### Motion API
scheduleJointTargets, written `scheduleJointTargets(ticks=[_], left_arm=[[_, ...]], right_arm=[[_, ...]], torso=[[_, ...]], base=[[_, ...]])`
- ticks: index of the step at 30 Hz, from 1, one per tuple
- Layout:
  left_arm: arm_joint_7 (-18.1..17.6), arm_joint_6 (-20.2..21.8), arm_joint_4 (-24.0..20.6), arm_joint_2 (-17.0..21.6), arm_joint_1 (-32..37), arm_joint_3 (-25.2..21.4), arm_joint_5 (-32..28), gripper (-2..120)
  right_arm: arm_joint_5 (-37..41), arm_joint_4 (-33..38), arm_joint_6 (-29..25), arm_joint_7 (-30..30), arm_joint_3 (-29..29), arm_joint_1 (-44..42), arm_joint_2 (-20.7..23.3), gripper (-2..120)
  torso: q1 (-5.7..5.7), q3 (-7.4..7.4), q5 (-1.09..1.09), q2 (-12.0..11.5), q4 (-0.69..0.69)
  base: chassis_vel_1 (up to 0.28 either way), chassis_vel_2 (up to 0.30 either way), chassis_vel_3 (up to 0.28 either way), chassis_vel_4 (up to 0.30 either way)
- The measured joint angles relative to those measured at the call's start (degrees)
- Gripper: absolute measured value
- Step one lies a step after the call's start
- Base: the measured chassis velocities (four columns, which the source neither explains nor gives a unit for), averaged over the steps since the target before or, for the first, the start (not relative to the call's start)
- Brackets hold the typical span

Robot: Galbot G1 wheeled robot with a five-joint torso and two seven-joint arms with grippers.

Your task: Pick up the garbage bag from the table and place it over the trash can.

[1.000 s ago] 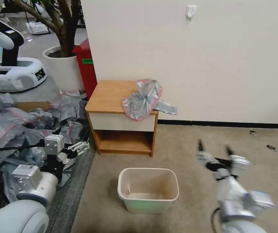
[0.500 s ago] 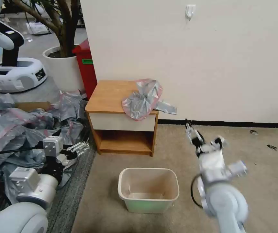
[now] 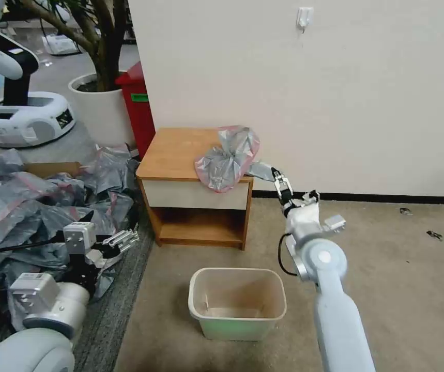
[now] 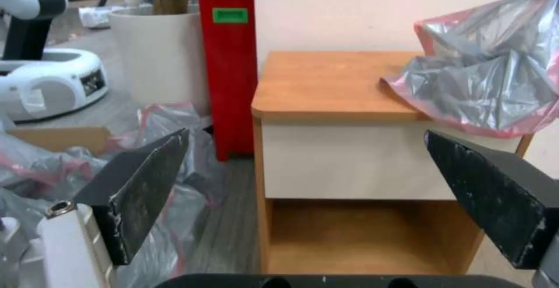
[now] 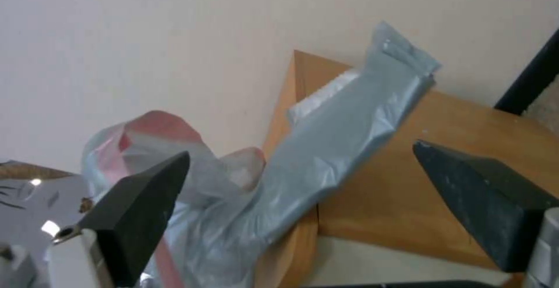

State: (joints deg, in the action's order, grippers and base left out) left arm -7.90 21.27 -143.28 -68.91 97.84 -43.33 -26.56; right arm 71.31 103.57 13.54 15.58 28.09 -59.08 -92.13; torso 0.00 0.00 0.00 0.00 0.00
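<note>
1. Your right hand [image 3: 278, 182] is up at the right corner of the tabletop [image 3: 178, 150], fingers spread, nothing gripped — the loose tail of the garbage bag [image 3: 228, 157] sits between them in the right wrist view.
2. The garbage bag lies crumpled on the tabletop's right side, pink rim drooping over the white drawer front, tail hanging off the side edge.
3. The trash can [image 3: 237, 303] stands on the carpet in front of the table, apart from it.
4. Your left hand [image 3: 121, 240] is parked high beside the heap of grey bags [image 3: 30, 201] — fingers open.
</note>
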Motion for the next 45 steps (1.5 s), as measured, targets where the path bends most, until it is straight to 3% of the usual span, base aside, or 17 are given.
scheduleJointTargets(ticks=[7,22,28,31,39,45], left_arm=[[0.32,-0.18,0.03,-0.94,-0.2,0.55,1.4,100],[0.48,-0.3,0.04,-1.29,-0.56,0.61,1.51,100],[0.51,-0.62,0.04,-1.4,-0.59,0.71,1.76,100],[0.94,-1.52,0.04,-1.83,-0.51,0.9,3.77,100],[1.88,-2.29,0.04,-2.38,-0.89,1.41,5.61,100],[1.93,-2.36,0.05,-2.01,-1.83,1.14,5.06,100]], right_arm=[[-0.64,-7.45,0.0,-1.2,0.04,5.83,-0.02,89],[-0.62,-11.07,-1.73,-1.9,-0.07,8.14,-0.03,29],[-0.62,-10.23,-2.11,-1.23,-0.4,7.85,-0.01,13],[-0.01,-6.42,-2.35,0.47,-1.06,5.99,-0.01,0],[0.79,5.91,-2.39,5.15,-5.65,-4.22,0.81,0],[-2.42,17.65,-2.56,5.92,-11.53,-18.31,3.72,0]], torso=[[0.0,0.0,0.0,0.0,0.0],[0.0,0.0,0.0,0.0,0.0],[0.0,0.0,0.0,0.0,0.0],[0.0,0.0,0.0,0.0,0.01],[0.0,-0.01,-0.01,0.0,0.0],[0.0,-0.01,0.0,0.0,0.0]], base=[[0.0,0.0,0.0,0.0],[0.0,0.0,0.0,0.0],[0.0,0.0,0.0,0.0],[0.0,0.0,0.0,0.0],[0.0,0.0,0.0,0.0],[0.0,0.0,0.0,0.0]])
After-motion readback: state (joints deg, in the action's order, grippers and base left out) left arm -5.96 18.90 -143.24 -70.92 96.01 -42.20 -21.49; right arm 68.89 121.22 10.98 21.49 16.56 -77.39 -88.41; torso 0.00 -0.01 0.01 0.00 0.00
